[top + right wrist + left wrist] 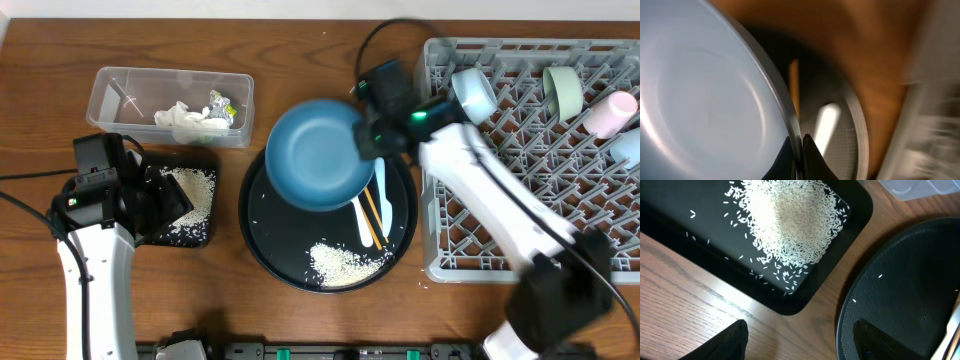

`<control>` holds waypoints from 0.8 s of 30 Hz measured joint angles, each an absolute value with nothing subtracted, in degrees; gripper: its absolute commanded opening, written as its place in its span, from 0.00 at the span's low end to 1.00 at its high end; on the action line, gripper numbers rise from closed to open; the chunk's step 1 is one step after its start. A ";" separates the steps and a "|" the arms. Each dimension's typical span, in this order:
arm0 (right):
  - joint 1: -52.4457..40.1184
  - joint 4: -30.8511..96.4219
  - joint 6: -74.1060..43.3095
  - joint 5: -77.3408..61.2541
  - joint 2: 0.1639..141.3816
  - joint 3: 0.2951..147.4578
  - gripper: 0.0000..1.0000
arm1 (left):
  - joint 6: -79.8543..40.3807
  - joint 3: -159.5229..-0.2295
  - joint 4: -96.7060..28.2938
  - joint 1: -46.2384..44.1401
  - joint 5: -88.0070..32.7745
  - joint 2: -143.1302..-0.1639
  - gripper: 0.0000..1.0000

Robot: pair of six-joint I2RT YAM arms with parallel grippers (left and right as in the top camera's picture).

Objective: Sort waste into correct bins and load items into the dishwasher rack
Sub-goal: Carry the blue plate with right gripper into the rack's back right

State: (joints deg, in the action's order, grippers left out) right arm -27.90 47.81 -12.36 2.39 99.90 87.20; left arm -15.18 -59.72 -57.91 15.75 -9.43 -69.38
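Overhead straight down; both wrist views close, sharing round black tray (900,280).

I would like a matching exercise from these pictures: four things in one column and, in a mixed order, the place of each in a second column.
Things:
1. blue bowl
2. napkin
3. mint-green bowl
4. chopsticks

Places:
A. in the clear tub
B. on the round black tray
C. in the grey rack
D. held at its rim by the right gripper

Pairs: 1-D, 2-A, 3-C, 4-B.
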 measured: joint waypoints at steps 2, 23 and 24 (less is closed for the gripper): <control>-25.93 48.42 -12.34 4.89 95.96 87.50 0.01 | -15.18 -59.72 -57.93 15.75 -9.43 -69.38 0.69; 1.04 46.50 0.51 49.60 86.63 87.81 0.01 | -15.18 -59.70 -57.91 15.75 -9.56 -69.38 0.69; 1.45 46.44 0.93 50.22 86.98 87.81 0.01 | -15.18 -59.70 -57.93 15.75 -9.69 -69.38 0.69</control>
State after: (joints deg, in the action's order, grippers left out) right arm 1.45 46.44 0.93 50.22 86.98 87.81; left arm -15.18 -59.70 -57.93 15.75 -9.69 -69.38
